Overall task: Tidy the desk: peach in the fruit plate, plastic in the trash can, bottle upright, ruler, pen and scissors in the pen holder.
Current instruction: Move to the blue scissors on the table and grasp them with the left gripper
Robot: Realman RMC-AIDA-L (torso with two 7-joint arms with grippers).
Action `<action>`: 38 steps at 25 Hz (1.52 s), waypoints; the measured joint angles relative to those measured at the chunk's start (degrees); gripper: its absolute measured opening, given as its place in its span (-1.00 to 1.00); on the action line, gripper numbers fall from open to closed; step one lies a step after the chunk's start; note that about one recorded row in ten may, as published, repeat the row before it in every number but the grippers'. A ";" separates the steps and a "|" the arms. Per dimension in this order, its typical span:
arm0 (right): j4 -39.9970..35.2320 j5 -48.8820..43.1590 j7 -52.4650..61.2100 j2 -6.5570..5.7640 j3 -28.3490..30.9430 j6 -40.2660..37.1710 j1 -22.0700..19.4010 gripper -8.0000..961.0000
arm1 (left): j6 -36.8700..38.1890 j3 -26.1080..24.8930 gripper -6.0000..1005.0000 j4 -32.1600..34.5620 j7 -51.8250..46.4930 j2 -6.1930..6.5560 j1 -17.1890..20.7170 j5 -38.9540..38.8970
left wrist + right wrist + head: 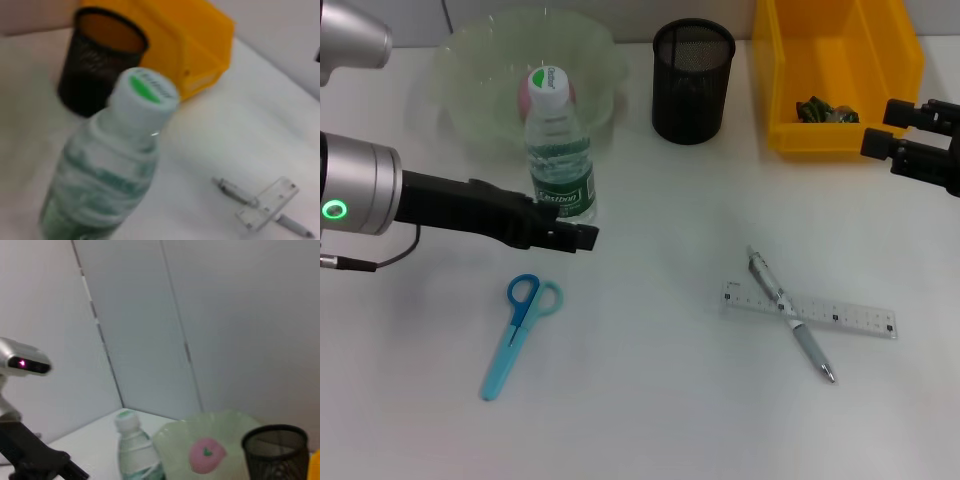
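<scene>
A: Scissors point(520, 332) lie nearest on the desk point(650, 400), blue handles, flat. Pen point(790, 315) lies crossed over the ruler point(810, 310) further right.

B: Containers?

A: Green plate point(470, 70) at the back holds the peach point(532, 92). Black mesh pen holder point(692, 80) shows nothing inside. Yellow bin point(840, 70) has a dark crumpled piece of plastic point(825, 110) in it.

B: Bottle?

A: Bottle point(560, 150) stands upright just in front of the plate, white cap with green top.

B: Grippers?

A: Left gripper point(565, 232) hovers above the desk by the bottle, touching or just beside it. It's open, not clamping the bottle. Right gripper point(905, 130) hangs by the bin's right edge, holding nothing; it's partly open.
</scene>
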 joint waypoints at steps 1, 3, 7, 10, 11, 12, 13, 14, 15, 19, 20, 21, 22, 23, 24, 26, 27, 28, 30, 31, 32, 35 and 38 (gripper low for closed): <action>0.00 0.00 0.00 0.00 0.00 0.00 0.00 0.30 | 0.00 0.00 0.46 0.00 0.00 0.00 0.00 0.00; 1.71 0.45 -1.98 0.25 1.01 0.32 -0.04 0.30 | 0.21 -0.01 0.46 2.01 -4.59 -0.31 -1.12 5.16; 3.32 0.34 -2.58 0.32 1.62 0.35 0.44 0.30 | 1.14 0.34 0.46 2.78 -7.64 -0.76 -3.19 9.41; 4.89 0.59 -3.11 0.30 2.00 0.22 0.66 0.30 | 2.67 1.18 0.46 2.76 -10.70 -0.95 -5.78 14.02; 5.29 0.77 -3.40 0.32 2.15 0.14 0.67 0.30 | 3.54 1.60 0.46 2.61 -11.74 -1.04 -6.85 15.75; 5.72 0.90 -3.80 0.37 2.35 0.03 0.67 0.30 | 4.17 2.00 0.46 2.53 -12.51 -1.10 -7.58 16.92; 6.05 0.99 -4.09 0.40 2.48 -0.07 0.68 0.30 | 5.04 3.28 0.46 2.63 -14.29 -1.13 -8.46 18.73; 6.05 0.99 -4.09 0.40 2.48 -0.07 0.68 0.30 | 5.04 3.28 0.46 2.63 -14.29 -1.13 -8.46 18.73; 6.13 0.99 -4.08 0.40 2.51 -0.11 0.68 0.30 | 5.74 4.62 0.46 2.88 -16.04 -1.13 -8.92 20.50; 6.16 0.95 -4.08 0.40 2.51 -0.11 0.68 0.30 | 7.60 5.95 0.46 3.24 -18.14 -1.15 -9.31 23.03; 6.40 0.90 -4.13 0.40 2.50 0.43 0.72 0.30 | 8.12 6.27 0.46 3.35 -18.60 -1.17 -9.31 23.51; 6.40 0.90 -4.13 0.40 2.50 0.43 0.72 0.30 | 8.57 6.95 0.46 3.77 -19.14 -1.18 -9.08 23.94; 6.79 0.90 -4.48 0.40 2.51 0.96 0.85 0.30 | 8.69 7.41 0.46 4.18 -19.46 -1.18 -8.78 24.16; 7.83 0.90 -5.31 0.33 2.50 1.76 1.31 0.30 | 8.69 7.41 0.46 4.18 -19.46 -1.18 -8.78 24.16; 7.83 0.90 -5.31 0.33 2.50 1.76 1.31 0.30 | 8.69 7.41 0.46 4.18 -19.46 -1.18 -8.78 24.16; 9.12 0.97 -6.18 0.10 2.49 2.08 2.33 0.30 | 9.50 8.61 0.46 4.84 -21.93 -1.23 -7.85 25.31; 9.12 0.97 -6.18 0.10 2.49 2.08 2.33 0.30 | 9.50 8.61 0.45 4.84 -21.93 -1.23 -7.85 25.31; 9.51 1.00 -6.81 0.07 2.49 2.41 2.88 0.30 | 10.26 9.57 0.45 4.91 -23.49 -1.27 -7.54 25.87; 9.69 1.01 -7.21 0.08 2.49 2.75 3.15 0.30 | 11.21 11.56 0.45 5.61 -25.76 -1.31 -7.06 25.88; 9.86 1.01 -7.56 0.15 2.49 3.19 3.51 0.30 | 11.21 11.56 0.45 5.61 -25.76 -1.31 -7.06 25.88; 10.19 1.00 -7.88 0.17 2.49 3.54 3.92 0.30 | 11.46 12.21 0.45 5.83 -26.50 -1.34 -6.93 25.87; 12.35 1.03 -8.63 -0.12 2.60 3.93 5.39 0.30 | 11.55 13.51 0.45 5.97 -28.56 -1.42 -6.78 25.72; 14.33 1.19 -8.84 -0.80 2.85 4.23 6.77 0.30 | 10.71 14.45 0.45 6.14 -29.55 -1.68 -6.70 25.53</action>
